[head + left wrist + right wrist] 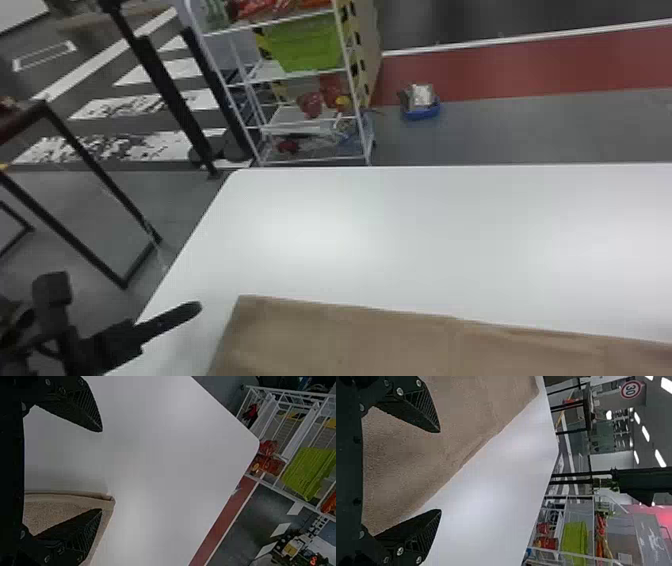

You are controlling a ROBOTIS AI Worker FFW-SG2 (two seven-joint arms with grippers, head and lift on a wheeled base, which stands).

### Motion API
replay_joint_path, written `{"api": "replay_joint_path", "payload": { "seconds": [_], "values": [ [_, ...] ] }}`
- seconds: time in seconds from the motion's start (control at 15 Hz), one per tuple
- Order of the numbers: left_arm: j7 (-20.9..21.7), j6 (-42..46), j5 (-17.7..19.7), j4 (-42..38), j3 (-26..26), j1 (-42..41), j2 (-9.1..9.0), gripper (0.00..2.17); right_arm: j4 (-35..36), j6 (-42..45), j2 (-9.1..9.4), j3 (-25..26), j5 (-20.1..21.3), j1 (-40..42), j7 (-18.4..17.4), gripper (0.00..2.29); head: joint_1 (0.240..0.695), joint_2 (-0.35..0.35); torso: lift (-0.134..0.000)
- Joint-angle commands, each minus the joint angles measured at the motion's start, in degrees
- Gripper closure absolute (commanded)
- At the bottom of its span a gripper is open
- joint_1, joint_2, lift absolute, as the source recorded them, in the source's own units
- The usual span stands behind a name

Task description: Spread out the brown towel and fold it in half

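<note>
Head view, brown towel (pixel 350 340) on table (pixel 400 225), right of left gripper (pixel 167 321)

The brown towel (pixel 350 340) lay broad and mostly smooth on the white table (pixel 400 225), a plain, soft-looking cloth. I saw its far edge slant nearer the robot toward the right, faintly rippled there, while its far left corner looked thick-edged.
</note>
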State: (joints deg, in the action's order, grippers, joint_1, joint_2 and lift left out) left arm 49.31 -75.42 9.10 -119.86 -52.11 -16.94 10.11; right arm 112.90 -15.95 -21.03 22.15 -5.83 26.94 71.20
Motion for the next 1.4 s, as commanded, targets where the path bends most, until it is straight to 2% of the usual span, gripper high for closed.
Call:
{"api": "replay_joint_path", "payload": {
  "seconds": [0.0, 0.07, 0.13, 0.2, 0.27, 0.33, 0.47, 0.53, 0.6, 0.73, 0.87, 0.93, 1.07, 1.2, 1.27, 1.33],
  "values": [
    [2.5, -0.7, 3.4, -0.6, -1.6, -1.0, -0.09, 0.20, 3.2, -4.4, -0.15, 5.0, 0.5, 3.4, 0.0, 0.21, 0.695, 0.350, -0.124],
    [3.4, -1.2, 5.8, -2.7, -1.7, -2.7, -0.44, 0.20, 4.1, -6.0, -0.15, 6.8, 0.5, 4.3, 0.0, 0.22, 0.695, 0.350, -0.124],
    [3.7, -1.2, 6.5, -5.6, -1.5, -4.4, -1.76, 0.21, 5.0, -6.7, -0.15, 8.0, 0.4, 5.4, 0.0, 0.22, 0.695, 0.350, -0.124],
    [4.4, -0.1, 7.0, -8.9, -1.2, -5.9, -3.95, 0.22, 6.6, -7.9, -0.06, 9.1, -0.1, 6.9, 0.1, 0.24, 0.695, 0.328, -0.124],
    [6.5, 0.9, 8.7, -11.1, -1.2, -7.4, -5.80, 0.28, 8.6, -8.4, 0.38, 9.9, -0.5, 8.4, 0.1, 0.33, 0.695, 0.272, -0.124],
    [7.5, 2.7, 10.8, -12.8, -1.2, -9.3, -7.38, 0.35, 10.3, -9.2, 1.26, 10.7, -0.5, 9.6, 0.1, 0.34, 0.695, 0.245, -0.124],
    [8.6, 11.3, 12.0, -15.7, 3.2, -14.7, -10.02, 0.38, 13.0, -11.6, 2.93, 11.8, -0.2, 11.6, 0.1, 0.35, 0.695, 0.187, -0.124],
    [8.5, 14.3, 12.0, -15.8, 5.5, -16.1, -10.26, 0.45, 14.4, -14.8, 3.54, 12.0, 0.6, 12.0, 0.1, 0.35, 0.695, 0.129, -0.124],
    [8.4, 14.6, 11.6, -16.0, 7.9, -16.5, -10.26, 0.45, 14.9, -16.0, 3.72, 12.1, 1.0, 12.2, 0.1, 0.35, 0.695, 0.105, -0.124],
    [7.7, 15.7, 8.8, -16.5, 13.3, -16.4, -10.26, 0.45, 14.7, -17.1, 3.89, 12.2, 1.8, 12.1, 0.1, 0.35, 0.695, 0.043, -0.124],
    [6.9, 18.2, 4.4, -16.5, 21.0, -16.1, -10.19, 0.46, 14.1, -17.4, 3.98, 11.1, 3.0, 11.9, 0.0, 0.35, 0.695, -0.017, -0.124],
    [6.3, 18.7, 2.1, -15.8, 25.3, -16.0, -10.19, 0.46, 13.7, -17.6, 4.33, 10.5, 3.6, 11.7, -0.2, 0.35, 0.695, -0.077, -0.124],
    [4.6, 25.0, -4.3, -13.4, 33.0, -16.0, -10.26, 0.46, 14.0, -17.9, 4.77, 10.5, 4.3, 11.5, -0.2, 0.35, 0.695, -0.143, -0.124],
    [4.1, 27.1, -6.2, -11.3, 35.5, -15.9, -9.75, 0.46, 15.2, -21.3, 4.60, 12.1, 4.5, 11.6, 0.3, 0.35, 0.695, -0.203, -0.124],
    [3.9, 27.1, -6.6, -10.4, 35.7, -15.6, -9.58, 0.46, 15.3, -23.0, 4.16, 13.2, 4.5, 11.8, 0.7, 0.35, 0.695, -0.254, -0.124],
    [3.9, 27.1, -7.5, -9.8, 36.0, -14.9, -9.49, 0.46, 15.3, -24.8, 3.45, 14.1, 4.7, 11.8, 1.0, 0.35, 0.695, -0.276, -0.124]
  ]
}}
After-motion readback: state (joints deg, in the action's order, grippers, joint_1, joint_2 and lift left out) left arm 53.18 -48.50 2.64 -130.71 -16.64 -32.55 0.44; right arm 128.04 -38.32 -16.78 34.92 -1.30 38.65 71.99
